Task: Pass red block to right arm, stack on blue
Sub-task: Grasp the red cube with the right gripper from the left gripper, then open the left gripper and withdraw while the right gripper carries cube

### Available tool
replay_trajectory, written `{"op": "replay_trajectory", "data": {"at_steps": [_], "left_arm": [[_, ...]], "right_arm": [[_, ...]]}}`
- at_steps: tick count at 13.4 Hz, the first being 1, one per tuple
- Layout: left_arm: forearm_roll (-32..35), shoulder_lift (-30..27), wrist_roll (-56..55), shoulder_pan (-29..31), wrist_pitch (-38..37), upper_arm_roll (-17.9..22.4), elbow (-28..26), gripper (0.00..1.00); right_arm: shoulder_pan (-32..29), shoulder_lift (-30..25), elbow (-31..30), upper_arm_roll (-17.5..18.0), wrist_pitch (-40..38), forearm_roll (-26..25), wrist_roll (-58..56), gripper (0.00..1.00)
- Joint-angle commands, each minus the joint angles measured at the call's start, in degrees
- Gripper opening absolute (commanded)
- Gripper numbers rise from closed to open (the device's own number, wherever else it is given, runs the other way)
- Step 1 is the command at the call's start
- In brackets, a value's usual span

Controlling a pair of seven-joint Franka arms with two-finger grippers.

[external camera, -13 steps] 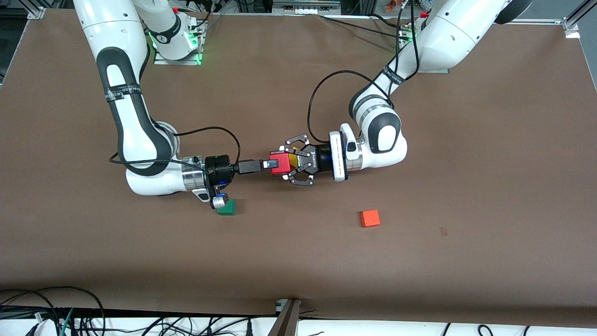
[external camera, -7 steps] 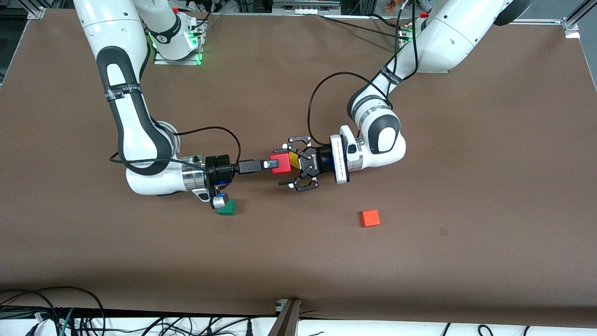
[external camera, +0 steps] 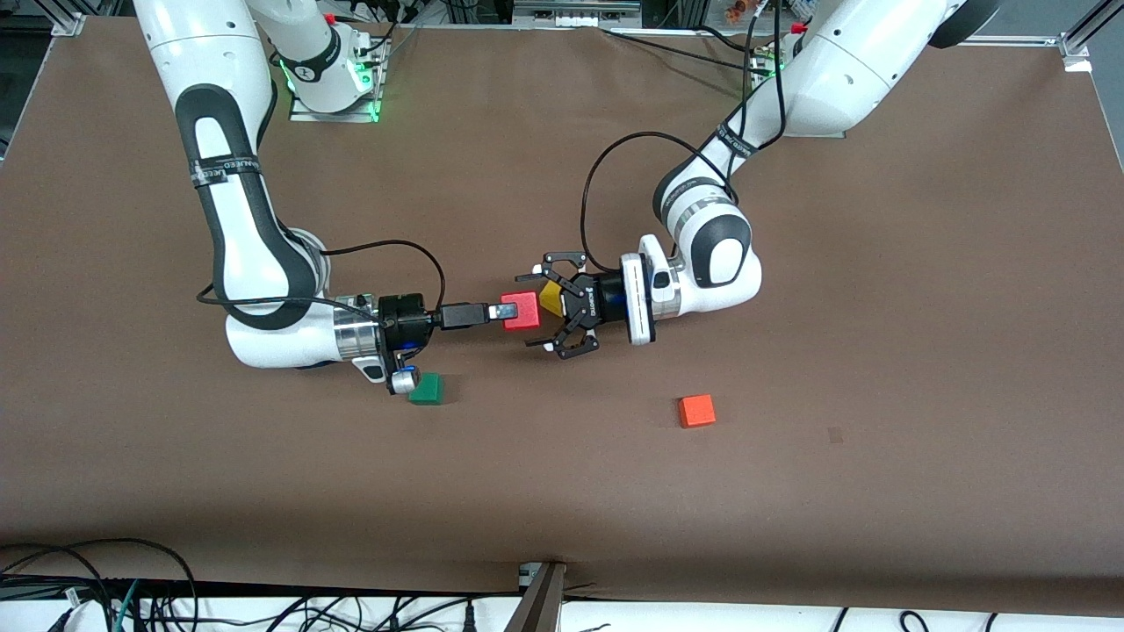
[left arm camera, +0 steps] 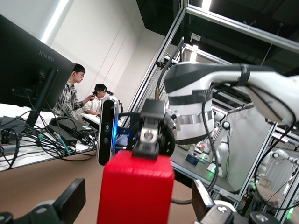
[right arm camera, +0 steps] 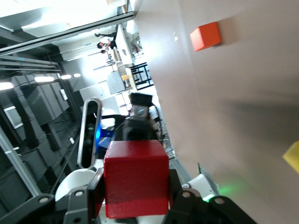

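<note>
My right gripper [external camera: 507, 310], slim and straight, is shut on the red block [external camera: 521, 311] and holds it above the middle of the table. My left gripper [external camera: 537, 309], the splayed linkage one, is open, with its fingertips still either side of the block and apart from it. In the left wrist view the red block [left arm camera: 135, 191] fills the space in my open left gripper [left arm camera: 135, 201]. It also shows in the right wrist view [right arm camera: 135, 179]. The blue cube does not show plainly; only a blue sliver peeks from under the right wrist.
A yellow cube [external camera: 551, 298] lies on the table under the left gripper. A green cube [external camera: 427, 389] lies beside the right wrist, nearer the front camera. An orange cube [external camera: 696, 410] lies nearer the front camera, toward the left arm's end.
My left gripper has opened and let go of the red block. My right gripper, shut on the block, has drawn it a little toward the right arm's end.
</note>
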Motion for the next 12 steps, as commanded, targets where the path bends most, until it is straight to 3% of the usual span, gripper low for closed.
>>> {"op": "replay_trajectory", "data": {"at_steps": [1, 7, 12], "left_arm": [[-0.28, -4.63, -5.32, 1.33, -0.2, -0.19, -3.24, 1.0], [22.87, -12.02, -26.93, 6.33, -0.2, 0.16, -7.29, 1.0], [40.81, -14.13, -38.27, 8.89, -0.46, 0.07, -8.0, 1.0]], "right_arm": [[-0.22, -1.83, -0.67, -2.85, -0.15, -4.66, -1.59, 0.11], [-0.31, -4.28, 2.23, -8.57, 0.11, -30.39, -1.5, 0.09], [0.39, -7.45, 2.33, -11.04, 3.36, -60.42, 0.16, 0.09]]}}
